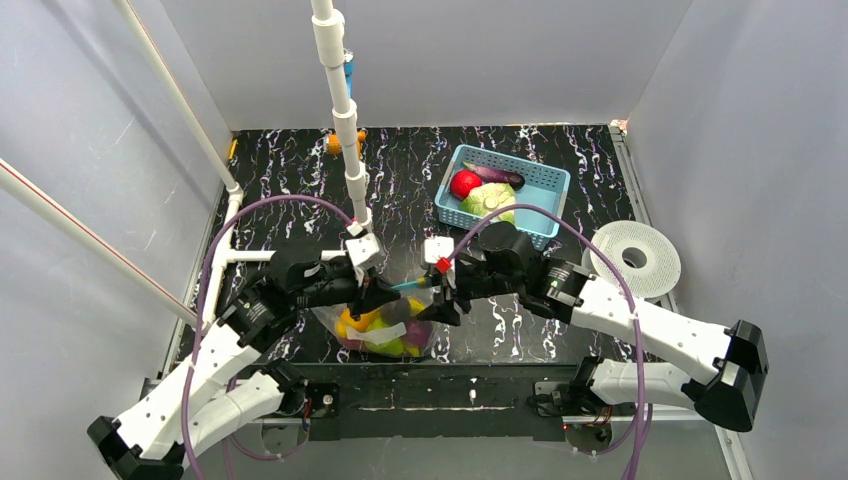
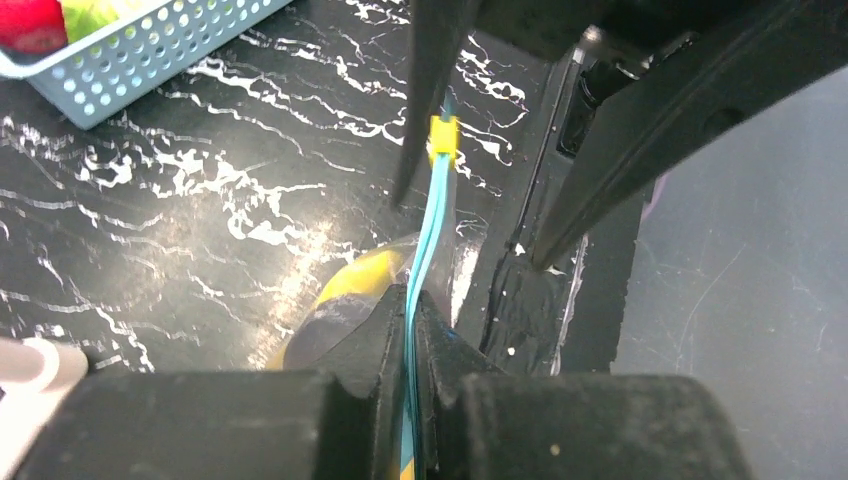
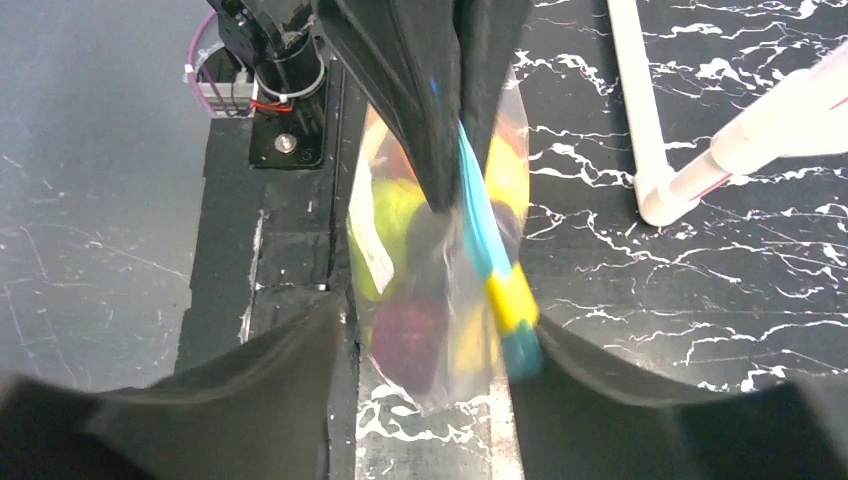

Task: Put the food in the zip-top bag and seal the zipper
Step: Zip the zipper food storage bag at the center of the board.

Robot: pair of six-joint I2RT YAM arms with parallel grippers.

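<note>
The zip-top bag (image 1: 385, 332) hangs between both arms near the table's front edge, with food inside: a yellow piece (image 2: 365, 275), a green piece (image 3: 395, 210) and a purple piece (image 3: 408, 335). My left gripper (image 2: 412, 300) is shut on the teal zipper (image 2: 430, 220), which runs away from it to a yellow slider (image 2: 443, 138). My right gripper (image 3: 430, 330) is open, its fingers standing apart on either side of the bag's end. The slider (image 3: 512, 298) lies close to its right finger. From above, the left gripper (image 1: 372, 290) and right gripper (image 1: 440, 295) face each other.
A light-blue basket (image 1: 545, 185) at the back right holds a red piece (image 1: 464, 184), a green cabbage (image 1: 488, 203) and a purple eggplant (image 1: 495, 174). A white disc (image 1: 633, 258) lies to the right. A white pipe frame (image 1: 340, 110) stands behind the left arm.
</note>
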